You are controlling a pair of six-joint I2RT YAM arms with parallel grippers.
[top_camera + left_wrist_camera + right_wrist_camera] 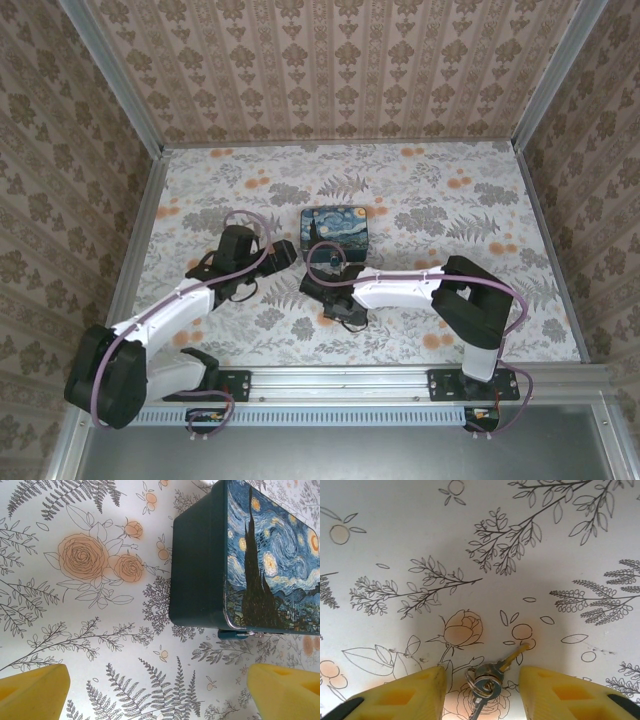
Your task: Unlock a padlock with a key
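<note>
A small bunch of keys on a ring [490,675] lies flat on the floral table cover, one brass-coloured blade pointing up and to the right. My right gripper [481,681] stands open around it, one yellow finger on each side, neither touching the keys. The padlock [234,634] is a small teal piece with a silver glint, tucked against the near edge of the Starry Night box [270,565]. My left gripper [157,690] is wide open, a little short of the box, with bare table between its yellow fingers [35,692]. From above, the left gripper [283,251] sits just left of the box [333,231], and the right gripper [322,287] just in front of it.
The table [450,230] is covered with a pale flower-and-fern print and walled by patterned panels at the back and sides. A metal rail [340,382] with both arm bases runs along the near edge. Open surface lies to the right of the box and behind it.
</note>
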